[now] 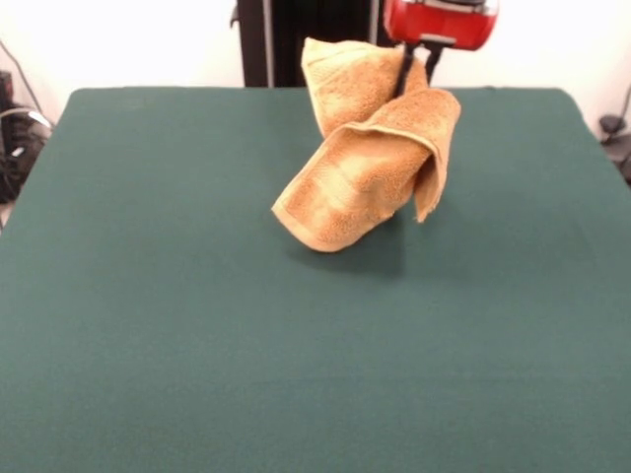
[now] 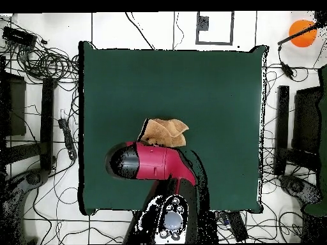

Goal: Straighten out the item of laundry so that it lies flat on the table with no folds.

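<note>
The golden-orange towel (image 1: 365, 163) hangs bunched and folded from my gripper (image 1: 418, 71), whose black fingers are shut on its upper part. One flap stands up behind the fingers and another drapes forward. Its lowest corner is at or just above the dark green table (image 1: 148, 296), with a shadow under it. In the overhead view the towel (image 2: 165, 132) shows as a crumpled lump near the table's (image 2: 217, 96) middle, partly under my red arm (image 2: 153, 163), which hides the gripper.
The black pedestal (image 1: 296, 39) stands behind the table's far edge. The robot base (image 2: 171, 220) is at the bottom edge. Cables and dark equipment (image 2: 45, 64) lie on the floor around the table. An orange ball (image 2: 301, 32) is at the top right.
</note>
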`<state>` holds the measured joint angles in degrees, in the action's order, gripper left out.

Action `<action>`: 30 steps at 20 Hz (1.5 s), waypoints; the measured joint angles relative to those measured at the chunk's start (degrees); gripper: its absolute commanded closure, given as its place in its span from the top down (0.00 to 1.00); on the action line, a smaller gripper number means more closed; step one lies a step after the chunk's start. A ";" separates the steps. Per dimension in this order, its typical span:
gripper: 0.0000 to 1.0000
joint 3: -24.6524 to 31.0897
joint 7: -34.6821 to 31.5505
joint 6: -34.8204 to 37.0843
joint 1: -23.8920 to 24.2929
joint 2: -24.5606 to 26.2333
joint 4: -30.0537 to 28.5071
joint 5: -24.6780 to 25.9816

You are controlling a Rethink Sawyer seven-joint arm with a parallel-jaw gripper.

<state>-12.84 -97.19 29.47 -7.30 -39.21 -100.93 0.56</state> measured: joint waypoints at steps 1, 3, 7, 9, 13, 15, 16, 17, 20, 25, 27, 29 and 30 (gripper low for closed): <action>0.00 -0.14 0.00 0.00 -0.02 0.00 0.00 -0.09; 0.00 -0.43 0.00 0.00 -0.02 0.01 0.00 -0.24; 0.00 -1.06 0.00 0.00 -0.01 0.00 0.00 -0.52; 0.00 -1.24 0.00 0.00 -0.01 0.00 0.00 -0.61; 0.00 -1.35 0.00 0.00 -0.02 0.02 0.00 -0.61; 0.00 -1.36 0.00 0.00 -0.02 0.04 0.00 -0.61; 0.00 -1.35 0.00 0.00 -0.02 0.04 0.00 -0.61; 0.00 -1.36 0.00 0.00 -0.02 0.03 0.00 -0.61; 0.00 -1.36 0.00 0.00 -0.02 0.04 0.00 -0.70; 1.00 -1.36 0.00 0.00 -0.02 0.02 0.00 -0.82; 1.00 -1.36 0.00 0.00 -0.02 0.02 0.00 -0.95; 1.00 -1.36 0.00 0.00 -0.02 0.02 0.00 -0.99; 1.00 -1.36 0.00 0.00 -0.02 0.02 0.00 -1.00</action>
<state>-14.20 -97.19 29.47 -7.31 -39.19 -100.93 -0.44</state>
